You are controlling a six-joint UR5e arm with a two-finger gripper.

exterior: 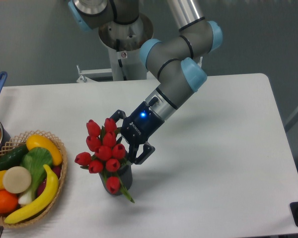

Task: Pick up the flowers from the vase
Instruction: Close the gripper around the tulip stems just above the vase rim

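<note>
Flowers [103, 148] stand in the vase [123, 179] on the counter [213, 163], near-centre. Gripper [130, 144] sits spread beside the blooms, holding nothing visible. Risk: closing on buds crushes them, or lifting drags the vase over.

White table [228, 163], rounded corners; plain grey wall [30, 39] behind; even, soft light.
</note>
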